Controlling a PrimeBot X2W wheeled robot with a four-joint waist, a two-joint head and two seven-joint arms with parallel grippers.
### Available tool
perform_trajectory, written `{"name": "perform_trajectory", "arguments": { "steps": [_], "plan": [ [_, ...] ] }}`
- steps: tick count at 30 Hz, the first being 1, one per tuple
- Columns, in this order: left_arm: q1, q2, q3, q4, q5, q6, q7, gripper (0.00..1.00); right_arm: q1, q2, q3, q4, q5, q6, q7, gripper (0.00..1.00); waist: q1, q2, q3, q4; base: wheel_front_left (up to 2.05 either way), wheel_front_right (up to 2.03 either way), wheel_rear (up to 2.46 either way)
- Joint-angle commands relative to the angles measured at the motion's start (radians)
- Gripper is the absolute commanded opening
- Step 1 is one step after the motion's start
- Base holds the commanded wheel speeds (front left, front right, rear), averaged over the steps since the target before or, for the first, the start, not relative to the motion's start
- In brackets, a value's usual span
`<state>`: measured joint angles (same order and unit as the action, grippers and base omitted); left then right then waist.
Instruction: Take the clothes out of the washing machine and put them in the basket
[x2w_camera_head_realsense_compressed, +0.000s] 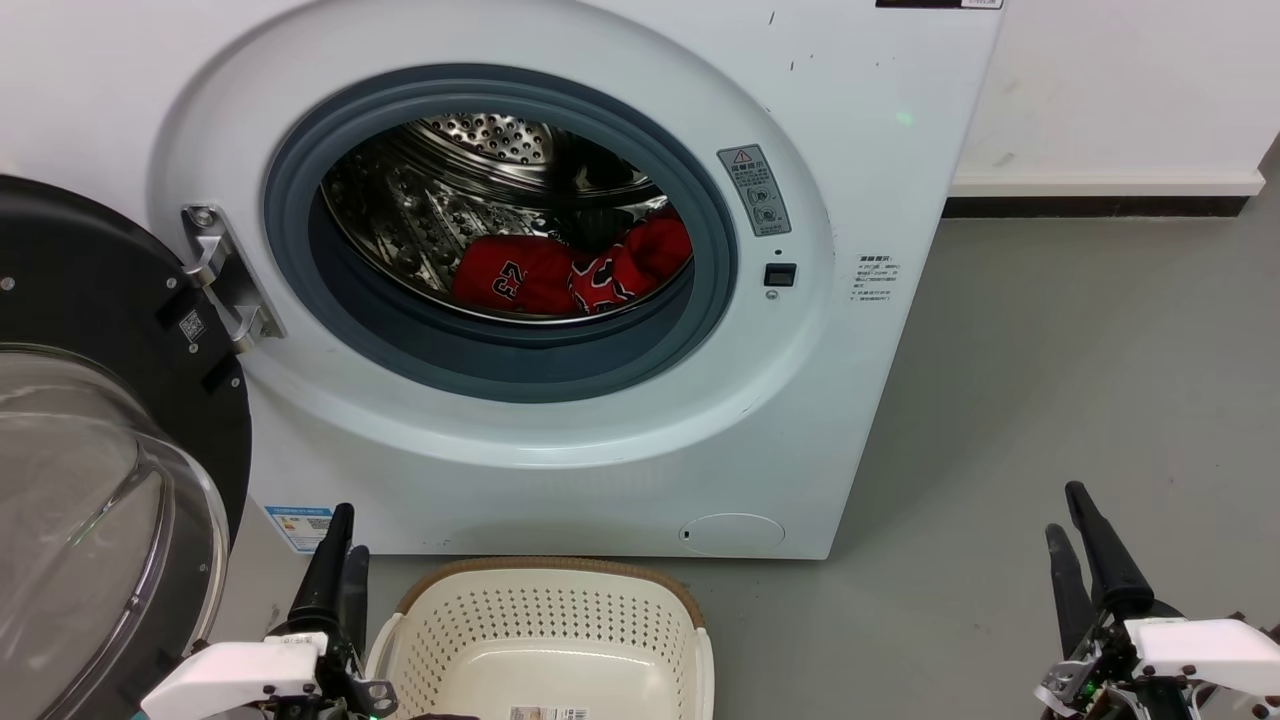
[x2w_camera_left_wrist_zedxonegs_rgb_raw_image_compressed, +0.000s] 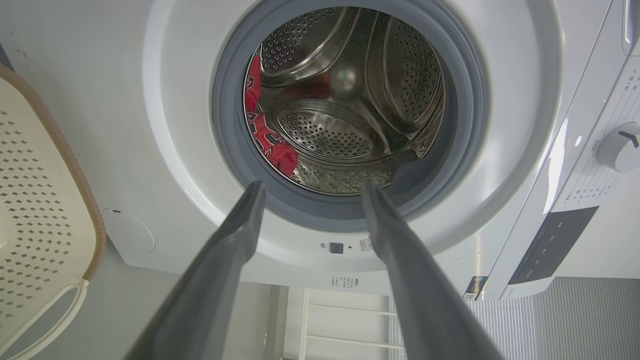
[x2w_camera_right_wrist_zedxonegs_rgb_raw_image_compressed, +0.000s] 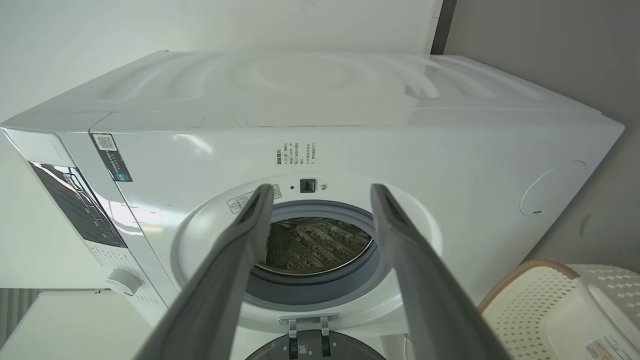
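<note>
Here, the clothes (x2w_camera_head_realsense_compressed: 572, 272), a red heap with a black-and-white "23" showing, lie low in the drum (x2w_camera_head_realsense_compressed: 480, 140) of the washer (x2w_camera_head_realsense_compressed: 880, 400), toward 5 o'clock of the porthole in the head view. A grey gasket (x2w_camera_head_realsense_compressed: 300, 200) rings the opening. The door (x2w_camera_head_realsense_compressed: 90, 290), black-rimmed with a clear glass bowl, stands swung wide on its hinge at the washer's 8 o'clock. The basket (x2w_camera_head_realsense_compressed: 540, 610), cream with a brown rim, sits on the grey floor (x2w_camera_head_realsense_compressed: 1050, 350) at 6 o'clock of that view, just beside the washer's foot. The left gripper (x2w_camera_head_realsense_compressed: 350, 532) rises at 7 o'clock, near the basket's left edge and between it and the door. The left wrist view shows its two fingers spread wide and gripping nothing, pointed at the porthole's lower rim. The right gripper (x2w_camera_head_realsense_compressed: 1064, 510) stands at 4 o'clock over bare floor, well apart from washer and basket. Its fingers too are parted and carry nothing, framing the porthole in the right wrist view.
</note>
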<state>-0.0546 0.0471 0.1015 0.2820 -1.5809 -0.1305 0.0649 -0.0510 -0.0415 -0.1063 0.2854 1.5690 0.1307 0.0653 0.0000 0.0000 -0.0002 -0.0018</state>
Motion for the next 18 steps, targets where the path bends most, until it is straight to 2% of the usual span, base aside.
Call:
{"name": "perform_trajectory", "arguments": {
  "steps": [1, 9, 18],
  "plan": [
    [-0.008, 0.002, 0.006, -0.021, 0.022, 0.000, -0.014, 1.00, -0.007, -0.004, -0.006, -0.021, -0.032, 0.000, -0.014, 1.00, 0.0000, 0.0000, -0.001, 0.000, 0.00, 0.00, 0.00],
    [-0.009, 0.002, 0.059, -0.023, 0.156, 0.004, -0.050, 1.00, -0.007, -0.004, -0.029, -0.025, -0.212, 0.000, -0.050, 1.00, 0.0000, 0.0000, -0.003, -0.002, 0.00, 0.00, 0.00],
    [-0.002, 0.002, 0.066, -0.111, 0.375, 0.065, -0.091, 1.00, -0.010, -0.006, -0.048, -0.103, -0.509, 0.000, -0.091, 1.00, 0.0000, 0.0000, -0.003, -0.002, 0.00, 0.00, 0.00]
  ]
}}
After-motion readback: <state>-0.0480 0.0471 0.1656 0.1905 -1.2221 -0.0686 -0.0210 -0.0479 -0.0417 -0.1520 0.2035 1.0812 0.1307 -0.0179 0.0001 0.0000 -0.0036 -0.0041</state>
